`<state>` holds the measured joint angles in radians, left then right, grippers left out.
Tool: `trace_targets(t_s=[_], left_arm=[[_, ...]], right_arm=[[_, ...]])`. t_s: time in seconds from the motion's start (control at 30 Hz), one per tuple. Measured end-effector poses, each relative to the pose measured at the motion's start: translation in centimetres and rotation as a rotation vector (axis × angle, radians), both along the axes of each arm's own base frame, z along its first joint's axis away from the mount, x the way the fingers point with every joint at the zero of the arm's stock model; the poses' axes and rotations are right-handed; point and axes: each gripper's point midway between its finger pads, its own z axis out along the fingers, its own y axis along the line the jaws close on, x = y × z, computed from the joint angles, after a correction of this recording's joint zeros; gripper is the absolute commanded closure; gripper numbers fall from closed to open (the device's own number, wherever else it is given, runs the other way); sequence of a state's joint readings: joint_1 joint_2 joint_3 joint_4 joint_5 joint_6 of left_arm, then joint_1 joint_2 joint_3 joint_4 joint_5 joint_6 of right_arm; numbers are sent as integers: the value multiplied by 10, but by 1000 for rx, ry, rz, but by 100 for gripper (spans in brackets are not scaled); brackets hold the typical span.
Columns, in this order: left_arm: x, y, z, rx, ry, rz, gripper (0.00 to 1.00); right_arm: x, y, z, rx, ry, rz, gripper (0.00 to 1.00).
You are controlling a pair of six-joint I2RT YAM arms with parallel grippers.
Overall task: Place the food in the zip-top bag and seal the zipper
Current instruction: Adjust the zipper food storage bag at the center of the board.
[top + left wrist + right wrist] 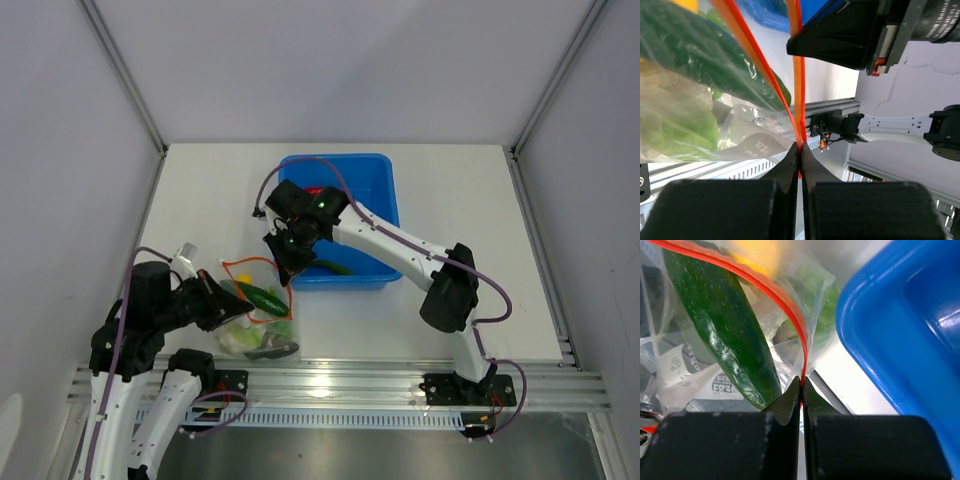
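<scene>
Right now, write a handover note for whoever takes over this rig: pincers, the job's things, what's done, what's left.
Left pincer: shut on the zipper partway along one side of the mouth.
Right pincer: shut on the zipper partway along the opposite side.
Zip-top bag: beside the blue bin, mouth open.
Done: cucumber and other foods bagged.
Left: a green piece and a red piece show in the bin; then seal.

Left arm (105, 410) and right arm (385, 235) have white links, black joints, purple cables (300, 160), black end effector fingers (785, 407).
</scene>
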<state>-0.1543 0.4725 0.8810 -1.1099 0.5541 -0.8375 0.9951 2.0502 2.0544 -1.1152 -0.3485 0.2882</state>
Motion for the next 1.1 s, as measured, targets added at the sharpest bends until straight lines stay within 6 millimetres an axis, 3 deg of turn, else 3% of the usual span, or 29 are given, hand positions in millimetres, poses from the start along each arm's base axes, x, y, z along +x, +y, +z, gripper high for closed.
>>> trace_targets(t_s=[0.1, 0.2, 0.4, 0.5, 0.6, 0.7, 0.77, 0.87, 0.93, 1.03, 1.1], left_arm=[[0, 0, 0, 0, -1, 0, 99], [-1, 2, 4, 8, 2, 8, 99], [1, 17, 46, 66, -142, 77, 99], [4, 14, 33, 63, -115, 62, 100], [4, 8, -17, 61, 47, 26, 99], [1, 7, -43, 69, 135, 18, 100], [1, 6, -41, 66, 133, 12, 99], [3, 7, -26, 70, 103, 12, 99], [7, 8, -9, 76, 60, 19, 99], [11, 9, 21, 70, -33, 27, 99], [11, 9, 28, 63, -65, 28, 99]], right_arm=[[4, 5, 9, 24, -25, 9, 100], [7, 12, 30, 76, -68, 25, 100], [-3, 14, 83, 195, -154, 55, 100], [-13, 8, 108, 248, -168, 62, 100], [-23, 3, 102, 244, -138, 66, 100], [-30, -1, 70, 176, -80, 69, 100], [-32, -5, 48, 120, -45, 67, 100], [-31, -5, 34, 82, -30, 65, 100], [-29, -4, 40, 85, -39, 65, 100], [-23, 3, 65, 147, -89, 68, 100], [-20, 7, 80, 181, -119, 69, 100]])
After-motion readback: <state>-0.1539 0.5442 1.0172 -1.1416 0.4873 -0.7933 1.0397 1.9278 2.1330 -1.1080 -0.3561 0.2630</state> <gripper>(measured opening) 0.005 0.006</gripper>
